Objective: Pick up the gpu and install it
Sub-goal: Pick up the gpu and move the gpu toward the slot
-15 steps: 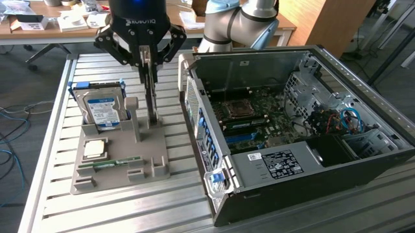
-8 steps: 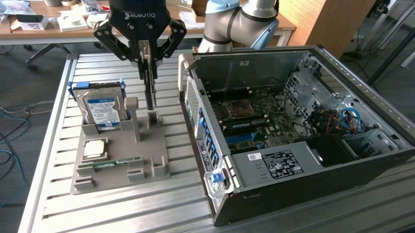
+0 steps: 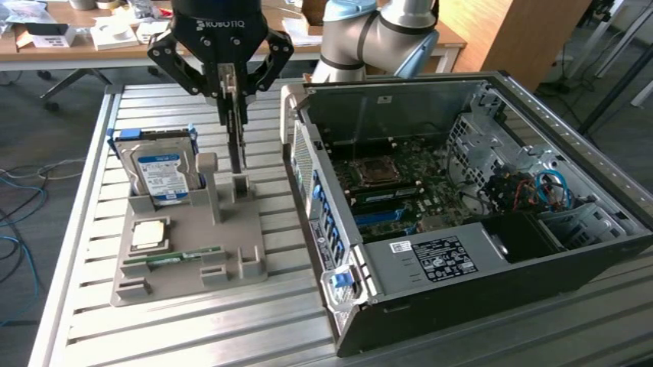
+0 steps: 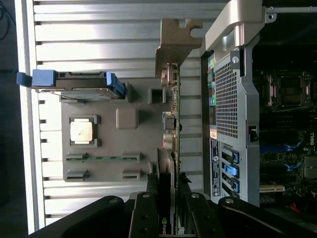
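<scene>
We find the gripper [image 3: 235,90] clamped on the upper edge of the gpu [image 3: 237,145]. The gpu hangs above the holder [image 3: 241,189] on the tray [image 3: 194,256], between the drive [image 3: 164,168] and the case [image 3: 490,252]. We cannot tell whether its lower edge has cleared the holder. Hazards, as we judge them: the pinch covers only a small patch at one edge of a thin card, so any side load can pivot or slip the gpu in the jaws. If the lower edge sits in the holder, a lift off the vertical can bind it and drag the tray. A sideways move at this height can strike the bracket [image 4: 174,47] against the case wall, which stands near. A tilted gpu would also meet the motherboard [image 3: 408,183] out of line. Orientation: we see the gpu edge-on in the exterior view, its long axis roughly level, running front to back, across the gripper's line. The bracket end points to the back, away from the fingers; its bent tab is on top.
</scene>
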`<state>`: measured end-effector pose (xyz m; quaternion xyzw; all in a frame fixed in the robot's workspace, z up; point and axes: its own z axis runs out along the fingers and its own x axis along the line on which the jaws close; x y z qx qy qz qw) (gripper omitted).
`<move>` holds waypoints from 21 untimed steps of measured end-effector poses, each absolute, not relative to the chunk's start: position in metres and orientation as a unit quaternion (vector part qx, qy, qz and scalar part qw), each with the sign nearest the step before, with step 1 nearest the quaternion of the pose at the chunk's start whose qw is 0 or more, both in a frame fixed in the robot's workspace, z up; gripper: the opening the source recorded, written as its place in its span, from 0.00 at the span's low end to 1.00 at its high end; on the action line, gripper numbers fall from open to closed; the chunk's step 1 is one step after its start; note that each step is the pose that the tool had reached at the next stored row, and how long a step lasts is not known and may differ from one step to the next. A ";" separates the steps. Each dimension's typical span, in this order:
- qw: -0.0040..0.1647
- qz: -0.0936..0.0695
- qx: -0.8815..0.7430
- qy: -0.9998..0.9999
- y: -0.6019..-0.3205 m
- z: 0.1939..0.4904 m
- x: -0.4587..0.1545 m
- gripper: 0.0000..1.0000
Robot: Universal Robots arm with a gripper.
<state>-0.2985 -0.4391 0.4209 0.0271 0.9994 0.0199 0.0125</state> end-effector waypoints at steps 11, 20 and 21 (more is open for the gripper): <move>0.012 0.020 0.027 0.999 -0.439 0.421 -0.287 0.26; 0.012 0.020 0.027 0.999 -0.439 0.421 -0.270 0.26; 0.012 0.020 0.027 0.999 -0.439 0.421 -0.268 0.26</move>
